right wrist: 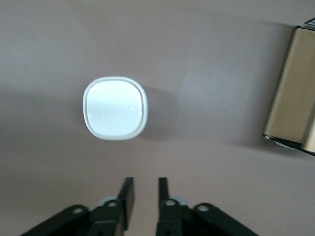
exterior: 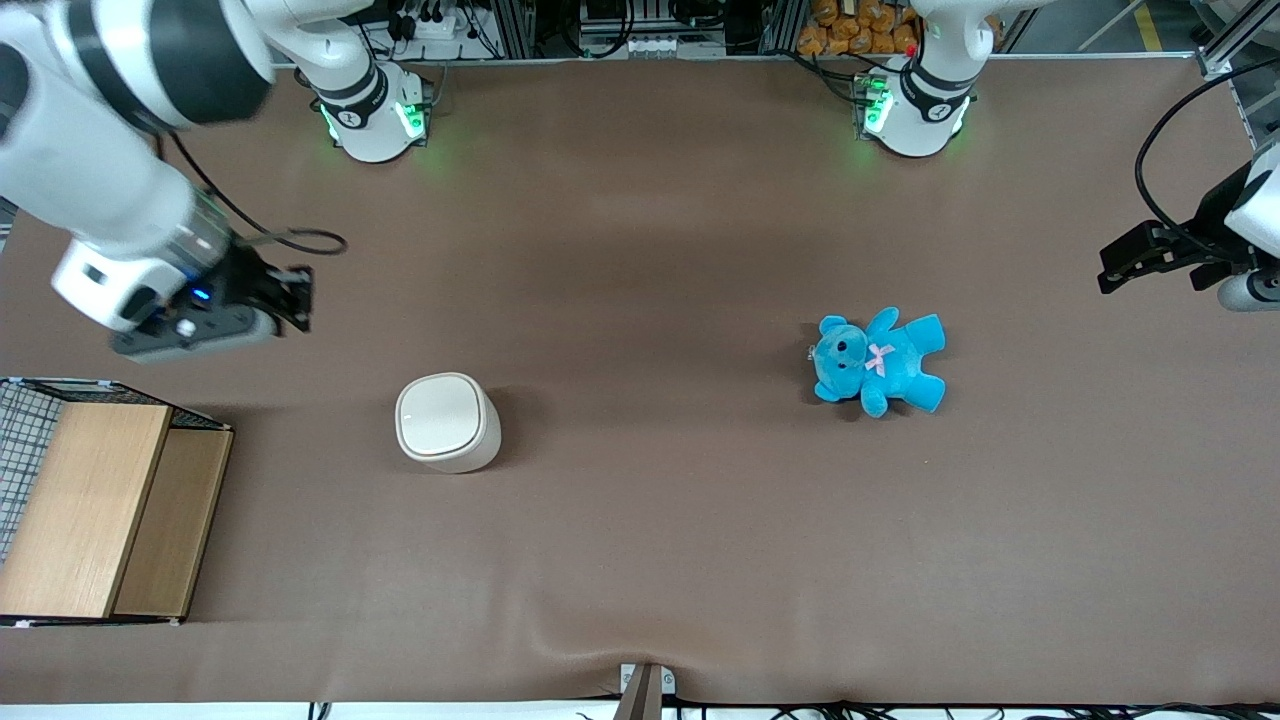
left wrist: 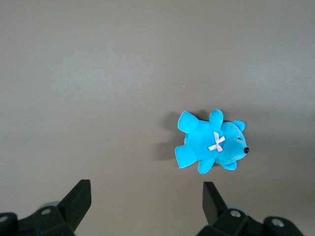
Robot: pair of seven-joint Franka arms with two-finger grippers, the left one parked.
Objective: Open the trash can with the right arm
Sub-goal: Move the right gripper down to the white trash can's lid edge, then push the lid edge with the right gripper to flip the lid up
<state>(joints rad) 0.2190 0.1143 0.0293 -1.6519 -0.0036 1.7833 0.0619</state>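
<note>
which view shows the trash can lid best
The right wrist view: it looks straight down on the trash can, its closed lid filling the rounded-square top, with the gripper hanging apart from it. The front view shows the can smaller, at a slant. The left wrist view shows only the blue teddy.

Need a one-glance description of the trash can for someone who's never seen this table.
On the brown table, start at the wood-and-wire-mesh box at the working arm's end; the small cream-white plastic trash can stands beside it, toward the table's middle. The right arm's black-and-grey pincer hovers apart from it, farther from the front camera, fingers nearly together. It is the only white, rounded-square, flat-lidded thing; the blue teddy is soft and bright.
</note>
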